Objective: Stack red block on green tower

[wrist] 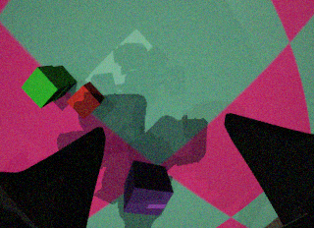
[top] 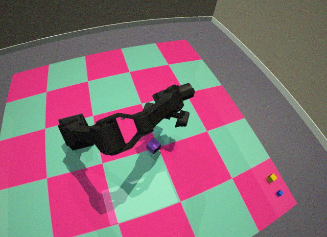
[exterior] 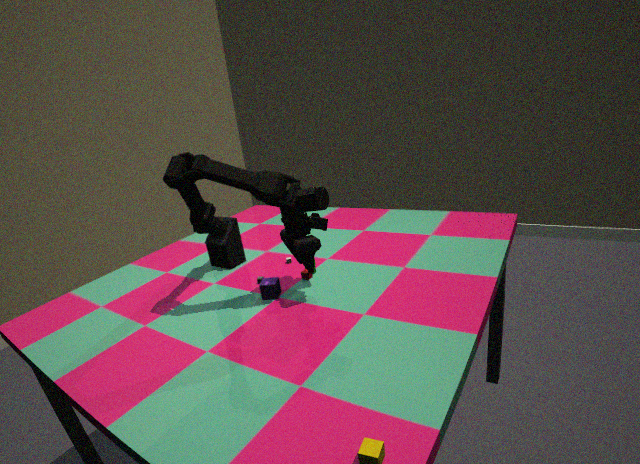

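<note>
On the wrist view, left to right: the green block (wrist: 43, 85) that serves as the tower, the red block (wrist: 85, 98) just beside it on the checkered tabletop (wrist: 196, 31), and nearer the camera a larger purple block (wrist: 148, 189) lying between the 2 dark fingers of the claw (wrist: 173, 176), which hangs spread wide and holds nothing. The red block sits on the tabletop near where a pink square meets a teal one, apparently touching or nearly touching the green one; which, the view does not settle. It looks like a small, rigid, flat-faced cube with crisp edges and a matte finish, probably light and unlikely to deform, though its small size leaves little margin for a centred grip. The sensible hold is across 2 opposite side faces, chosen so neither finger pushes the green block next door. From the exterior view the arm (exterior: 232, 177) arches over the tabletop's middle, claw pointed down above the blocks; a yellow block (exterior: 371, 450) sits well apart at the near edge.
</note>
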### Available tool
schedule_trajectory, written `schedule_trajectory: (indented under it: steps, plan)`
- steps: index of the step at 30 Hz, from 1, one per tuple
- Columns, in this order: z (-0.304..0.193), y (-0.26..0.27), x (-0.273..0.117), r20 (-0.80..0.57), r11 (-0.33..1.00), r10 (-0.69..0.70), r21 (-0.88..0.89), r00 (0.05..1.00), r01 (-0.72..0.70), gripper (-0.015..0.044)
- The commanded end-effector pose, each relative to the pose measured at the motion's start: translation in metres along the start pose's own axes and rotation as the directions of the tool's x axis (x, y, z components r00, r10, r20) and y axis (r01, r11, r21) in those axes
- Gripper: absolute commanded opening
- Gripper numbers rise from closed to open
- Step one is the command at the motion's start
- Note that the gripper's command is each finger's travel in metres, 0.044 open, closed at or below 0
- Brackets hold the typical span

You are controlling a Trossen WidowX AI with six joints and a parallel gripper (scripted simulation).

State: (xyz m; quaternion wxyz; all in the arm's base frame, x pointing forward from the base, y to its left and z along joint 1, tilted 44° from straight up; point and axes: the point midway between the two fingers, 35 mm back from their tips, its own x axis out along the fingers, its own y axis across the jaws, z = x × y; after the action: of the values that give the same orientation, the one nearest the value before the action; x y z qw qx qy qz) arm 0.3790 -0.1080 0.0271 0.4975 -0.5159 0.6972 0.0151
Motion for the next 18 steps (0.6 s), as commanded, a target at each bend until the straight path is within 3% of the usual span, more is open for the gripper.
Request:
schedule_trajectory:
  steps: [1, 5, 13, 18]
  plan:
    - [0.012, 0.042, -0.009, -0.028, 0.938, 0.058, -0.341, 0.998, -0.064, 0.044]
    - [0.017, 0.062, -0.018, -0.054, 0.833, 0.083, -0.544, 0.995, -0.099, 0.044]
    - [0.017, 0.063, -0.018, -0.055, 0.828, 0.084, -0.551, 0.995, -0.1, 0.044]
    - [0.016, 0.065, 0.008, -0.055, 0.828, 0.084, -0.551, 0.995, -0.1, 0.044]
